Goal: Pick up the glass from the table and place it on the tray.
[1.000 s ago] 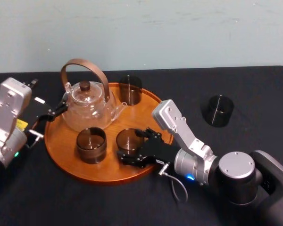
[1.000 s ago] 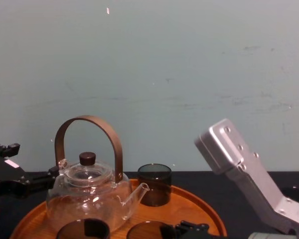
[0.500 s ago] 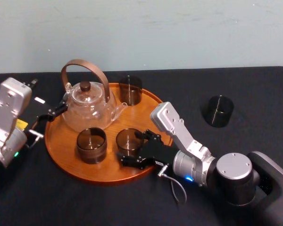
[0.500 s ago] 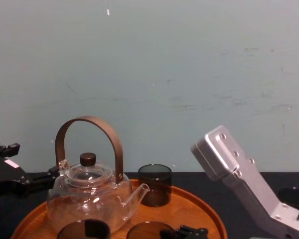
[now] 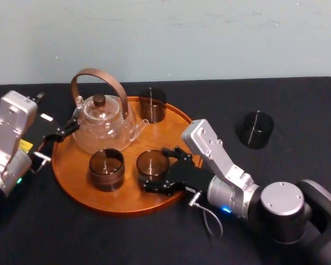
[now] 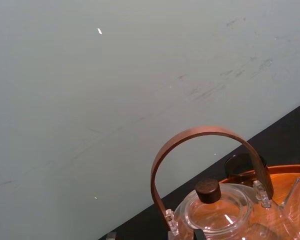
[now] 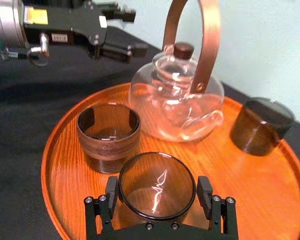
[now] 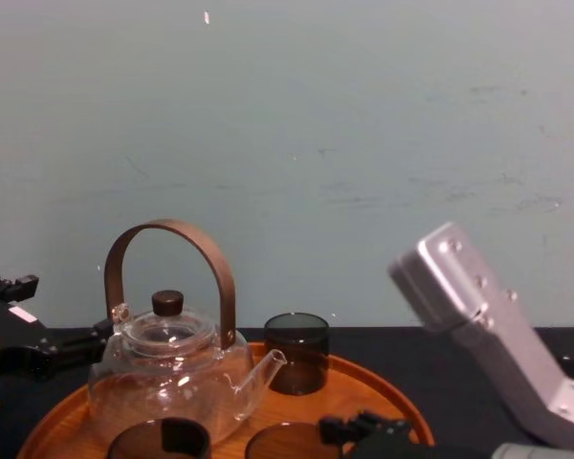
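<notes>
Overhead, the right gripper (image 5: 161, 170) reaches over the near right rim of the tray (image 5: 71, 172), while the left gripper (image 5: 56, 112) hangs, fingers apart, above the table (image 5: 298, 99) beside the teapot (image 5: 102, 124). From the right wrist, the right gripper's fingers (image 7: 111, 192) are open on both sides of the glass (image 7: 157, 187), standing upright on the tray just beside a brown cup (image 7: 108, 140). Chest-on, the glass's rim shows low on the tray, before the teapot's spout.
</notes>
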Robot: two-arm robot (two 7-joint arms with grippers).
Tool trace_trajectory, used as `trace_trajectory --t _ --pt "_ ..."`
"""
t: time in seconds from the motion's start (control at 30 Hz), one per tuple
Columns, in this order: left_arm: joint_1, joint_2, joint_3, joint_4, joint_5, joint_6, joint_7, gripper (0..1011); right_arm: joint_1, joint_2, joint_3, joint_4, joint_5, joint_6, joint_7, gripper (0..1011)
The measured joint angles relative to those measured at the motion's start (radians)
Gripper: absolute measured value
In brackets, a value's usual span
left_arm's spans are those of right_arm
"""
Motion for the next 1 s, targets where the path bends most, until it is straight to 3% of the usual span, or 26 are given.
trace_trajectory --t 0.6,1.0 --pt "0.0 0.0 0.0 0.0 0.0 0.0 0.0 1001 -0.047 0.032 0.034 -0.1 -0.006 -0.014 -0.006 1002" --pt "0.0 0.0 0.0 0.0 0.0 0.0 0.0 1001 -0.093 0.077 0.081 -0.17 0.062 -0.001 0.017 1002"
